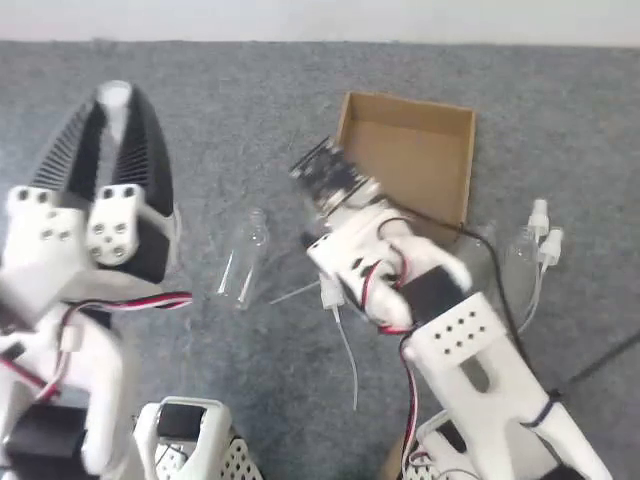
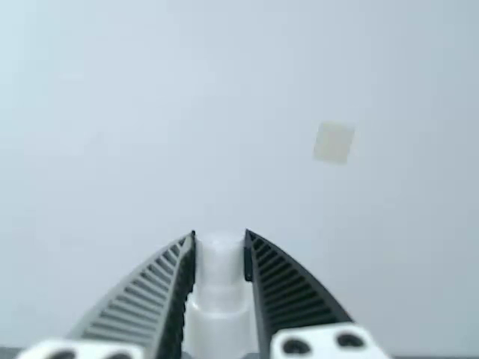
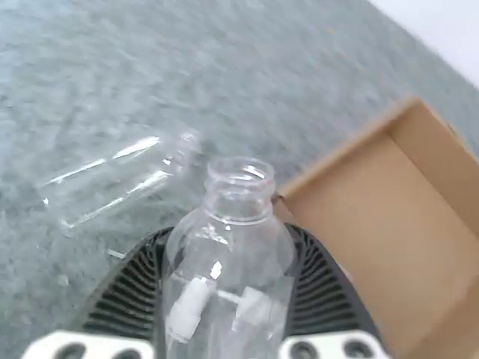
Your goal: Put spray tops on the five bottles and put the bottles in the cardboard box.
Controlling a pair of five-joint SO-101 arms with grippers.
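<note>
The left arm (image 1: pixel 60 300) stands at the left side, its wrist lifted. The left pincer (image 1: pixel 115 100) points away from the base, and its two ribbed fingers (image 2: pixel 161 292) clamp a white spray top (image 2: pixel 219 299). The right arm (image 1: pixel 470 340) stretches out from the near right, and the right pincer (image 3: pixel 230 233) grips a clear bottle (image 3: pixel 236 202) by its body, neck forward.

I get bright, even light over the grey table (image 1: pixel 560 130), with only faint shadows on it. Small glints sit on the bottle (image 3: pixel 228 224); the white spray top (image 2: pixel 219 295) nearly melts into the pale wall (image 2: pixel 150 112).
</note>
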